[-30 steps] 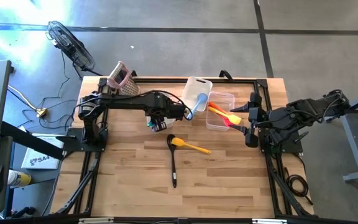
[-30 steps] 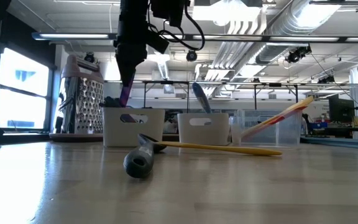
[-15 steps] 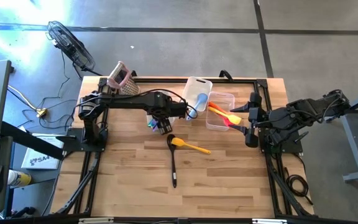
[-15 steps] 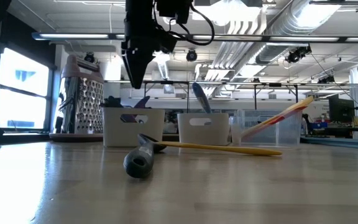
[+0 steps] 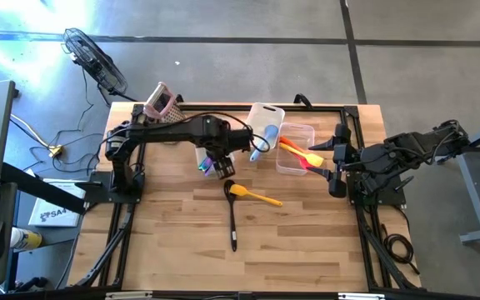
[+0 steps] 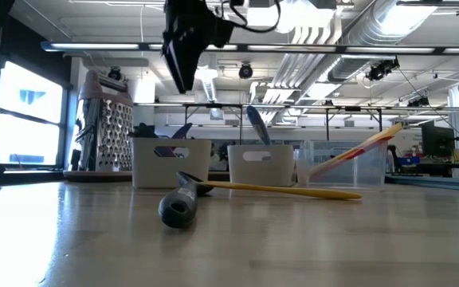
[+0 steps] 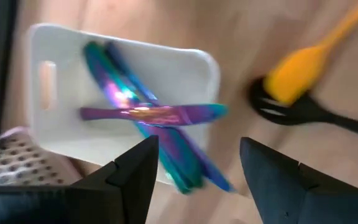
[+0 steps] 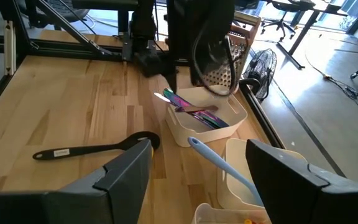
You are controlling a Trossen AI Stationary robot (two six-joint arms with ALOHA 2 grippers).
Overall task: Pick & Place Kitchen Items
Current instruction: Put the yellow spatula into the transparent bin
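Note:
A white tub holds several purple-blue utensils; one lies across the others. My left gripper hangs open and empty above the tub's near side, pointing down. On the table near it a black spoon lies flat, and a yellow spatula rests with its head on the spoon's bowl. A blue spatula leans in a second white tub. Red and yellow spatulas lie in a clear tub. My right gripper waits open at the right, raised.
A pink-topped metal grater stands at the far left behind the tubs. The three tubs stand in a row along the table's far side. Bare wood lies toward the near edge, in front of the spoon's handle end.
My left gripper has let go of a purple utensil that hung from its fingertips over the white tub; the utensil now lies in the tub. The gripper has then risen and tipped, drifting slightly toward the table's near edge.

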